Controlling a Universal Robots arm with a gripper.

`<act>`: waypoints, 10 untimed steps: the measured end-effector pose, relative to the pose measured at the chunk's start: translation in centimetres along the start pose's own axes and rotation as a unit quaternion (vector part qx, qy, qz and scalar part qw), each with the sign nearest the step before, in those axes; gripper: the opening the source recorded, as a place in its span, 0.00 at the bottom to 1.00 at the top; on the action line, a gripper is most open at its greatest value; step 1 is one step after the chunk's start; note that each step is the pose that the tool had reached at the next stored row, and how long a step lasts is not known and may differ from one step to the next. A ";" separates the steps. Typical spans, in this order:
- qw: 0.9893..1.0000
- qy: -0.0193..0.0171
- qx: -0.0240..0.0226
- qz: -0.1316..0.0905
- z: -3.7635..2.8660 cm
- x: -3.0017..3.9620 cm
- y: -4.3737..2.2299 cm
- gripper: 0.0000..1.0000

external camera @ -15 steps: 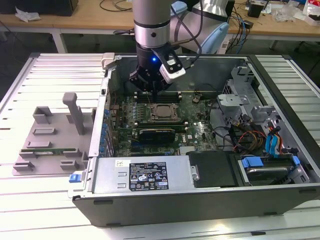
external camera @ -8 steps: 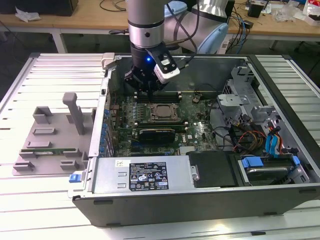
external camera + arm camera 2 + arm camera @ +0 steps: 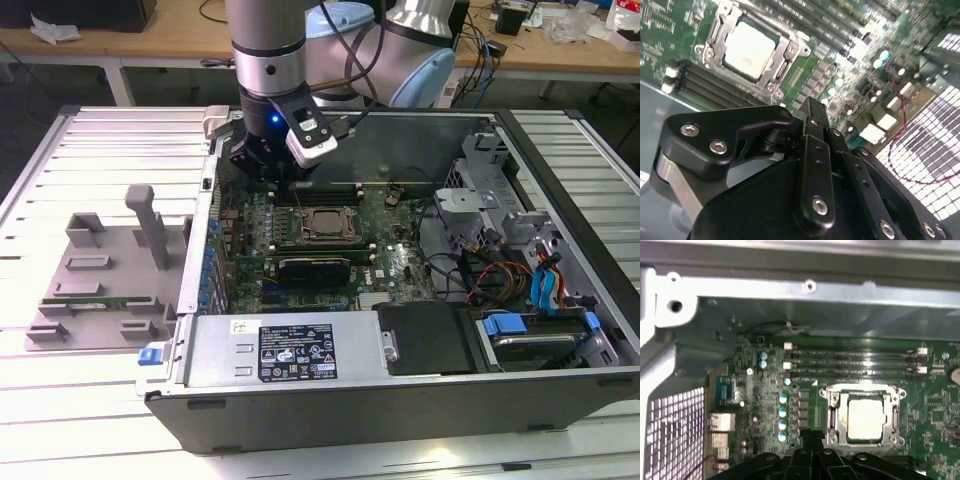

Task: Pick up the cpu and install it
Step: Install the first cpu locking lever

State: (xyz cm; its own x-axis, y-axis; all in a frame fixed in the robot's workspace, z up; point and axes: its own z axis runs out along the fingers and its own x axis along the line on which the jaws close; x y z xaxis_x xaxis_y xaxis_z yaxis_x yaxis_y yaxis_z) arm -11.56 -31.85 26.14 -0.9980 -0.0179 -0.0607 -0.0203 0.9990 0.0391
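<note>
Silver-topped cpu [image 3: 866,419] sits in its socket [image 3: 863,415], looking light, rigid, edge-gripped; gripper [image 3: 810,107] shut, empty.

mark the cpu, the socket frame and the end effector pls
square silver-grey metal-topped cpu [image 3: 866,419], first wrist view, middle of its top plate
metal socket frame [image 3: 832,415], first wrist view, side bar
black end effector [image 3: 807,112], second wrist view, fingertip end

Nothing legible appears anywhere. In the exterior view, the black rectangular label with white print [image 3: 298,352] sits on the grey metal power supply cover [image 3: 210,350] at about 6 o'clock in the open computer case; its lines and small symbols are too fine to make out. A small white sticker [image 3: 240,326] just beside it at 10 o'clock also carries unreadable marks
</note>
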 end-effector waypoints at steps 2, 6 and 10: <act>1.000 0.000 -0.014 0.001 0.00 0.08 0.00 0.11; 0.998 -0.001 -0.056 0.003 0.00 0.14 0.00 0.11; 0.996 -0.002 -0.084 0.005 0.01 0.16 0.00 0.11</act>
State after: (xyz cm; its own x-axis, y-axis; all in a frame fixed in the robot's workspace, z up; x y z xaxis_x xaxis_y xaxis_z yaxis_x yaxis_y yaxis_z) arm -11.72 -31.84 26.12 -0.9980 -0.0074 -0.0628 -0.0202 0.9784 0.2058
